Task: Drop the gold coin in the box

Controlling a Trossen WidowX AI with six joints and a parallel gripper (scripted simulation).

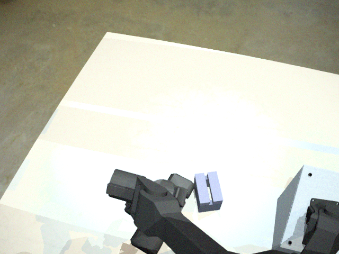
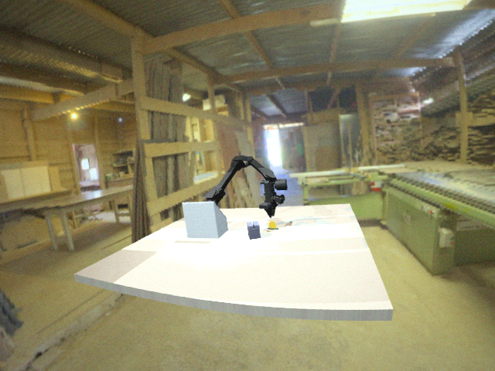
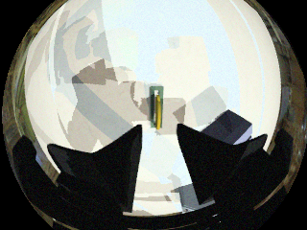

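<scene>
Black parallel-jaw hand (image 3: pixel 157 148), partly open and holding nothing, hangs above the thin gold coin (image 3: pixel 157 110) standing edge-up in its dark-green holder (image 3: pixel 155 92) on the white tabletop (image 1: pixel 191 109), so an off-centre descent could topple it, with the slotted grey box (image 1: pixel 208 191) just beside.
</scene>
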